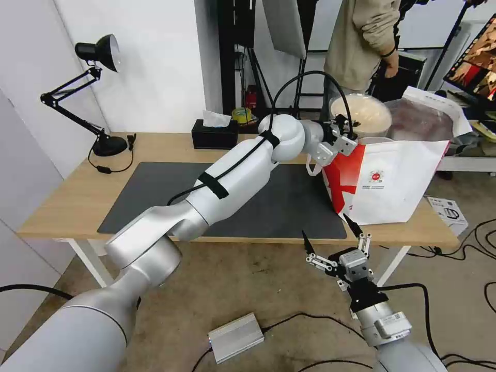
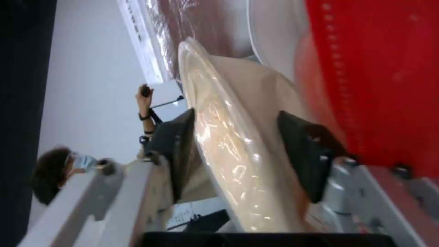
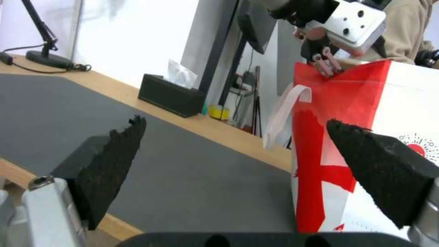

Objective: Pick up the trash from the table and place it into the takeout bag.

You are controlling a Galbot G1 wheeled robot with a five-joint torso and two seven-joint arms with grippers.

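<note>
My left gripper (image 1: 342,133) reaches across the table (image 1: 77,196) and is opening around a beige bowl (image 1: 360,114) with a glossy clear lid. The bowl is tilted on edge just above the open top of the red-and-white takeout bag (image 1: 392,181). In the left wrist view the black pads (image 2: 180,144) are on both sides of the bowl (image 2: 238,137), with the bag's red wall (image 2: 375,68) right beside it. My right gripper (image 1: 324,226) hangs open just in front of and above the table's front edge, near the bag's lower corner, empty (image 3: 234,121). The bag (image 3: 366,113) stands upright with its white handle drooping.
A dark grey mat (image 1: 155,191) covers the table's middle. A black tissue box (image 1: 214,134) and a black desk lamp (image 1: 98,51) stand along the back edge. A person (image 1: 361,41) stands behind the table. A silver box (image 1: 235,337) and cables lie on the floor.
</note>
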